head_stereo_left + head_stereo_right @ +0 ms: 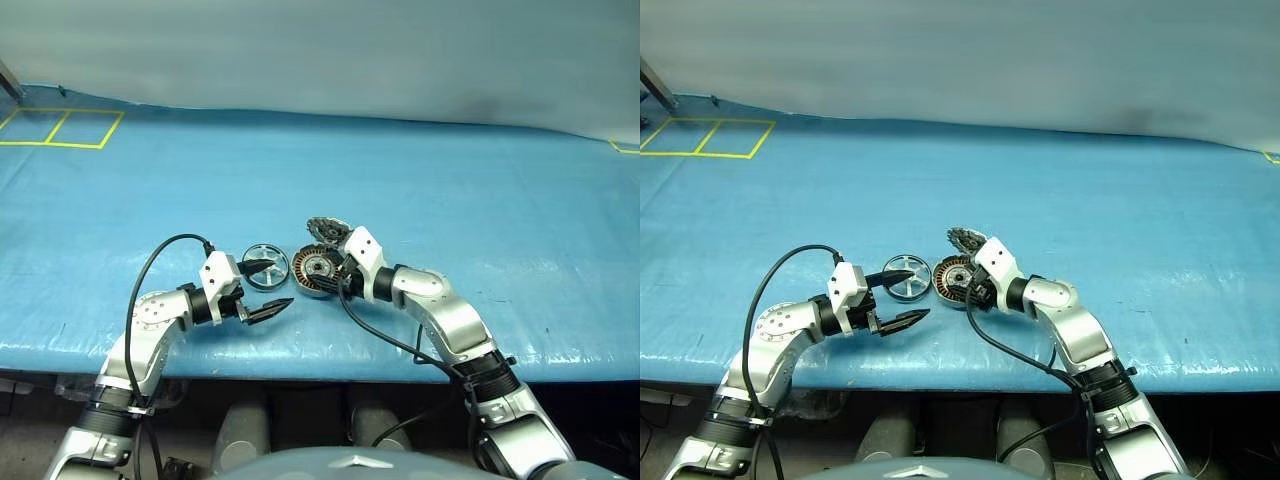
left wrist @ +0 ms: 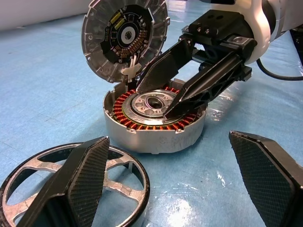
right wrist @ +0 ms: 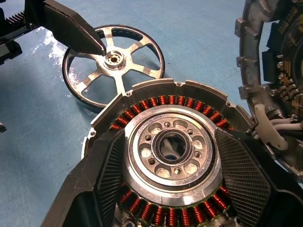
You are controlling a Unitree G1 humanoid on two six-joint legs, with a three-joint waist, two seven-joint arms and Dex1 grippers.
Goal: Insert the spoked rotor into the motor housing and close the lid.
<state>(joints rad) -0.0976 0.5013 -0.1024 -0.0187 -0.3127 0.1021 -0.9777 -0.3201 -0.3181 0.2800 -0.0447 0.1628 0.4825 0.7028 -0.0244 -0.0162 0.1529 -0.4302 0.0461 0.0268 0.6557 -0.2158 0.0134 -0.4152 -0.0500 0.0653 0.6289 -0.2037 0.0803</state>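
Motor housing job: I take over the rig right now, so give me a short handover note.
Left gripper: open, one finger over the spoked rotor, nothing held.
Right gripper: open, fingers either side of the motor housing's silver centre, above the copper windings.
The rotor lies flat on the blue table, to the left of the housing.
The lid stands up, open on its hinge.
Done: lid opened.
Left: rotor in, lid shut.

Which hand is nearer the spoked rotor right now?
Left. The left hand stands open with one finger over the spoked rotor. The right hand is over the motor housing beside it.
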